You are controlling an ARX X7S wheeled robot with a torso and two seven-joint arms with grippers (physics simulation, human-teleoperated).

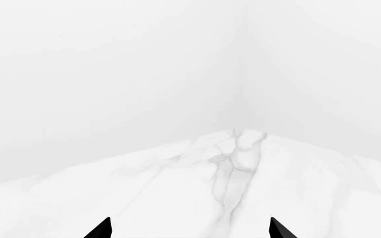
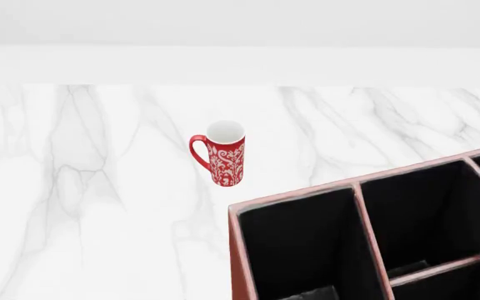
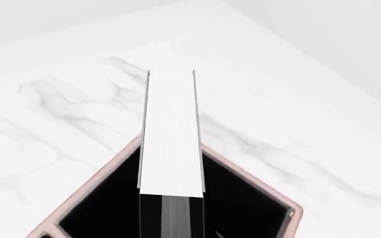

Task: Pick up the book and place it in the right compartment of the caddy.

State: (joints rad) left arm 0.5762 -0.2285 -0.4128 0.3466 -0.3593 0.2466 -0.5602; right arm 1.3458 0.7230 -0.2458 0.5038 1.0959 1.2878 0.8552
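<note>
Here, the left wrist view shows only the left gripper, jaws apart over the marble bench. From the head, the caddy sits near a mug. In the right wrist view the book, stiff and probably heavy, hangs over a caddy corner, apparently clamped by its covers.

Bright, even, shadowless light; renders sharp, whites nearly washed out.
</note>
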